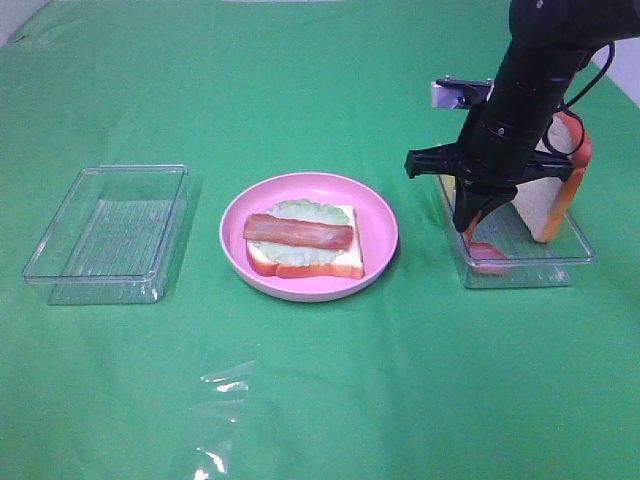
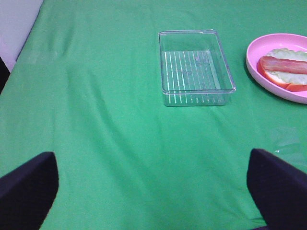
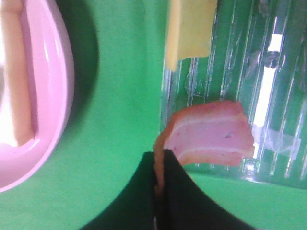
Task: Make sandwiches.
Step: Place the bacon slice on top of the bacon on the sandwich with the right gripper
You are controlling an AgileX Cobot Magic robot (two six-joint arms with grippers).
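On the pink plate in the middle lies the sandwich stack: one white bread slice, pale green lettuce and a red-brown bacon strip on top. The left wrist view catches part of this stack. My right gripper reaches down into the right clear tray and is shut on the end of a second bacon strip, which hangs down inside the tray. A yellow cheese square lies in that tray, and a bread slice leans against its far wall. My left gripper is open over bare cloth.
An empty clear tray stands left of the plate, also seen in the left wrist view. A green cloth covers the table. A crumpled piece of clear film lies near the front edge.
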